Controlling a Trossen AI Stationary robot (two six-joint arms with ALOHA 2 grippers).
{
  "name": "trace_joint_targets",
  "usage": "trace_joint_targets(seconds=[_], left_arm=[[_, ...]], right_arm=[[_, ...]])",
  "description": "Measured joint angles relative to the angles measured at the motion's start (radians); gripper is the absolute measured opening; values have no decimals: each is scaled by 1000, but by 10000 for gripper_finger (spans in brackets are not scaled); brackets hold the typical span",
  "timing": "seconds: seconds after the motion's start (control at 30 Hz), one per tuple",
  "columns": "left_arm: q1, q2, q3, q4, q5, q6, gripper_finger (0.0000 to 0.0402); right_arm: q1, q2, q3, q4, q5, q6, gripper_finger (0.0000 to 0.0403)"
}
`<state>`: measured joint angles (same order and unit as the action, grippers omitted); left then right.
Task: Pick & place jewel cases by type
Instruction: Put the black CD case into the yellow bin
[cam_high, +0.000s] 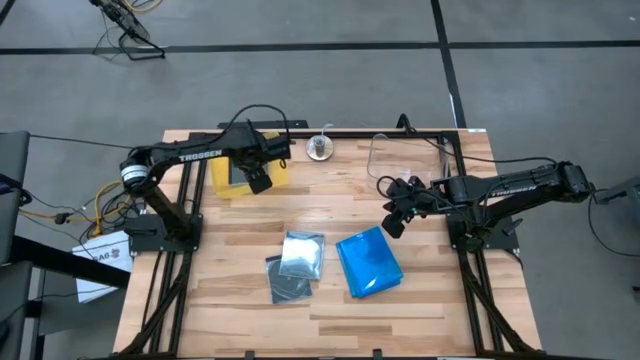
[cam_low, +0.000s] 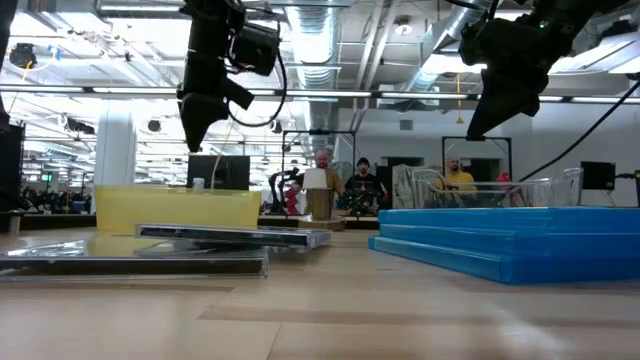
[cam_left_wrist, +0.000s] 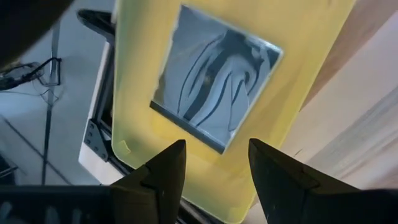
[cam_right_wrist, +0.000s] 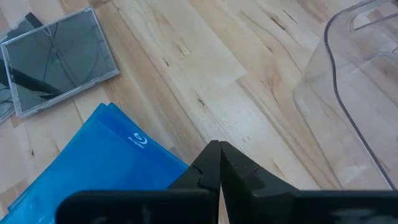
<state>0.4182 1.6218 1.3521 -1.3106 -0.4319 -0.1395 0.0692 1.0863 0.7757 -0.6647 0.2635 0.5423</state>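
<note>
Overhead, the left gripper hangs above the yellow translucent tray, fingers parted and empty; inside that tray lies one smoky grey-clear jewel case; the grey-clear cases left on the table lie well apart from the tray, toward the table's middle, overlapping each other; the blue cases lie stacked just beyond them; the right gripper hovers beyond the blue stack, near the clear bin, fingers pressed together, holding nothing.
</note>
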Motion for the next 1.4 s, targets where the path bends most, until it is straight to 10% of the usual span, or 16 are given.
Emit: trace_joint_targets(seconds=[0.93, 1.4], left_arm=[[-71, -382, -8, 324, 207, -137, 169], [-162, -443, -355, 656, 330, -374, 169]], right_arm=[[0, 0, 0, 22, 0, 34, 0], [0, 0, 0, 23, 0, 34, 0]])
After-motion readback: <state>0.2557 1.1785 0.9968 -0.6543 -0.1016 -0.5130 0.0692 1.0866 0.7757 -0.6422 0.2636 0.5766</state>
